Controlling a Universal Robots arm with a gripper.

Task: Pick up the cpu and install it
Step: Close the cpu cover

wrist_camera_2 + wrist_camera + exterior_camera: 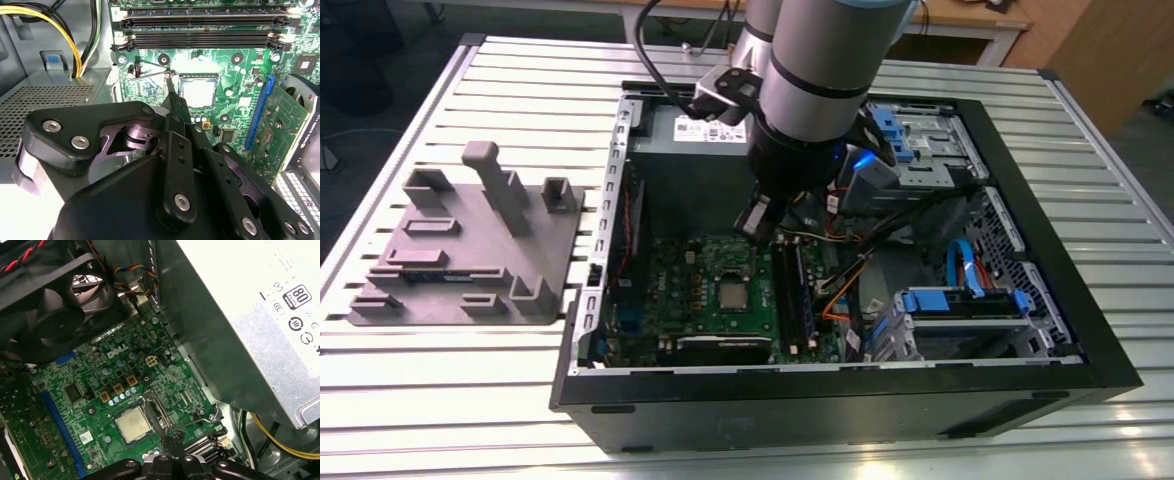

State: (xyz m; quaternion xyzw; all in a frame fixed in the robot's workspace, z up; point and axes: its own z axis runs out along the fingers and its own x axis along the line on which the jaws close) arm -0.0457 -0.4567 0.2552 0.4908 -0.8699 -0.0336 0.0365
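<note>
One shiny silver square cpu (133, 423) — one green circuit board (85, 385), one black fan (47, 300), two black memory slots (200, 30).

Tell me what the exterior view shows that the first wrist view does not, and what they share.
The exterior view alone takes in the whole open computer case, the slatted table, the grey fixture block on the exterior view's left, the blue drive brackets and the robot arm. The first wrist view alone gives the black fan and the power supply's white label. Both share the green motherboard and the cpu lying flat in its socket.
</note>
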